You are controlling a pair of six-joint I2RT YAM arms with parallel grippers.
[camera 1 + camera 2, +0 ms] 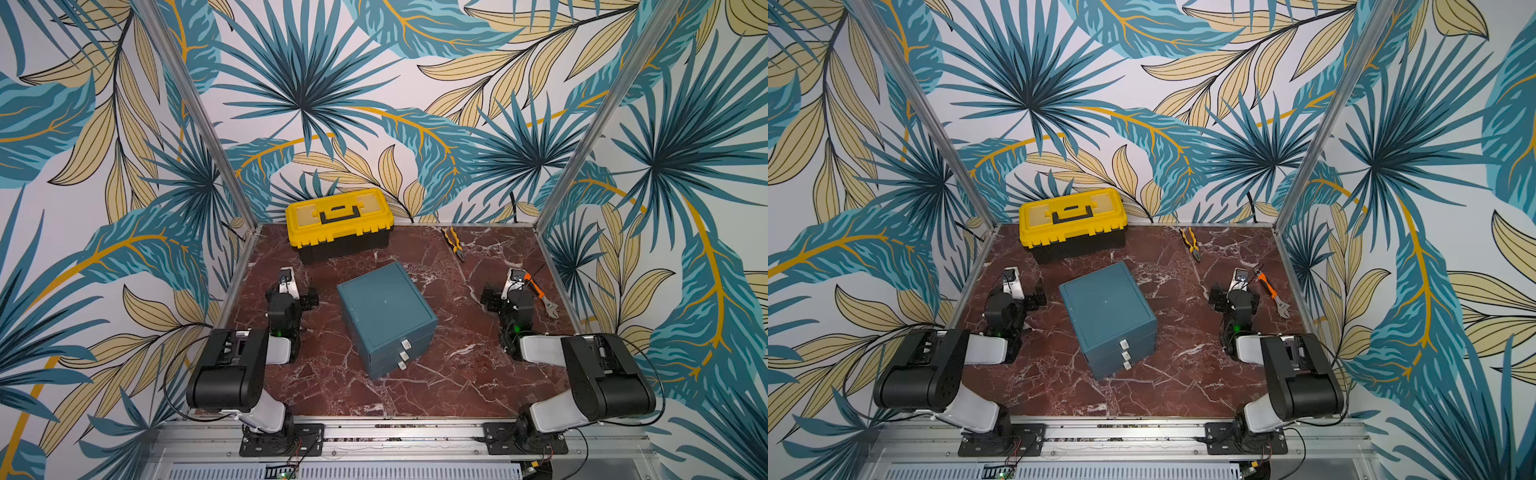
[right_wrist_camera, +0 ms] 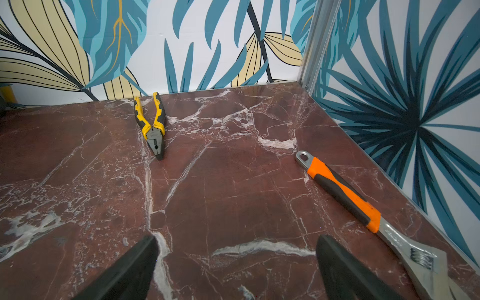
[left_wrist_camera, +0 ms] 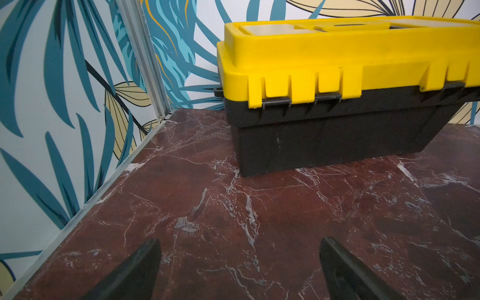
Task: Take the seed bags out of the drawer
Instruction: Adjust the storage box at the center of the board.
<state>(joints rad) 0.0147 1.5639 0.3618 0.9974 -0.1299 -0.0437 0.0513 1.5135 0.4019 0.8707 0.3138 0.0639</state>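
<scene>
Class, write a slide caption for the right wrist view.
Open right gripper over the table, facing pliers and a wrench.

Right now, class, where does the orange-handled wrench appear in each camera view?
Top view: wrench at the table's right edge.
Top view: wrench in the same place.
Left wrist: not in it.
Right wrist: wrench lies diagonally, handle ring farthest from the camera.
Shared landmark: yellow-handled pliers, in both top views and the right wrist.
</scene>
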